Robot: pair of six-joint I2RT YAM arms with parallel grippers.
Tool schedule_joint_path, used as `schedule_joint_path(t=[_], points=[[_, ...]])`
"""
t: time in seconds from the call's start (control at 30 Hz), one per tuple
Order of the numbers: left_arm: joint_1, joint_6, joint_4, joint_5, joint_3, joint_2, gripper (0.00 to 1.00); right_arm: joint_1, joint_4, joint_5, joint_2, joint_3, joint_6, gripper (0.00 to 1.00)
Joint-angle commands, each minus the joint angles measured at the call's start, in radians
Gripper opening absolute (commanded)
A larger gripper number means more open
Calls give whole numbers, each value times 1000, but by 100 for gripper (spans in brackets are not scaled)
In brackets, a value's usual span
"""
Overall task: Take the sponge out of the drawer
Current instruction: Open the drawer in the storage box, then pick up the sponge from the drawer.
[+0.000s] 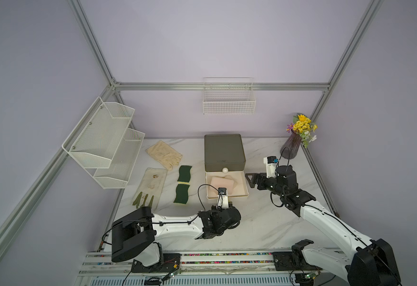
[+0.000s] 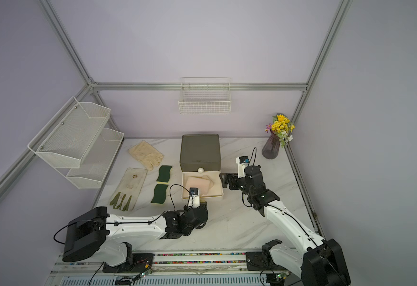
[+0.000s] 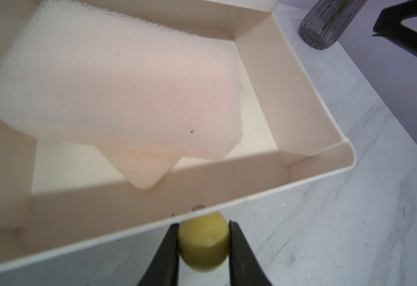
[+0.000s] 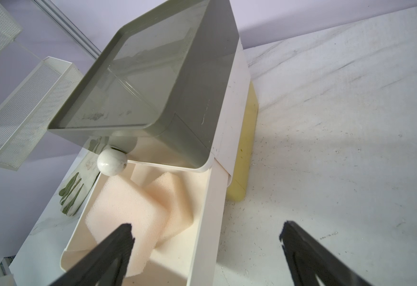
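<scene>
The cream drawer (image 1: 246, 188) (image 2: 221, 188) stands pulled out from under the grey-green box (image 1: 224, 152). A pale pink sponge (image 1: 223, 184) (image 2: 200, 183) (image 3: 118, 94) (image 4: 128, 215) lies inside it, tilted against another pale piece. At the drawer's front, my left gripper (image 3: 203, 222) is shut on the drawer's yellow knob (image 3: 203, 244); in both top views the wrist camera hides those jaws. My right gripper (image 1: 249, 180) (image 2: 223, 180) (image 4: 206, 229) hangs open by the drawer's right wall (image 4: 207, 222).
Two green scouring pads (image 1: 183, 183) and two gloves (image 1: 164, 154) (image 1: 150, 188) lie left of the drawer. A vase of flowers (image 1: 292, 146) stands at the back right. A mesh shelf (image 1: 105, 141) hangs on the left, a wire basket (image 1: 228, 99) on the back wall.
</scene>
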Motion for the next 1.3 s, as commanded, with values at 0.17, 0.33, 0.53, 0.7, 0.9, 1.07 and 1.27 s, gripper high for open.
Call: schedule_joint_path(t=[0.17,0.33,0.53,0.7,0.9,1.07,1.27], points=[[-32,-63,-41,0,-11,-29,26,-2,43,-16,21,-13,5,97],[-32,-80,-57,-1,-2,-17,39,-2,42,-21,31,-13,4,97],[-32,-78,-60,-6,-11,-40,59,-1,41,-21,33,-9,5,97],[-38,-55,-69,5,-23,-89,75,-2,33,-21,34,3,2,97],[-57,26,-137,19,-24,-228,84,-2,6,-19,36,33,-7,97],[-75,107,-232,-9,-29,-384,86,-2,-25,-16,37,63,-18,97],[-72,206,-319,-153,-41,-562,100,-1,-76,-24,41,114,-34,97]])
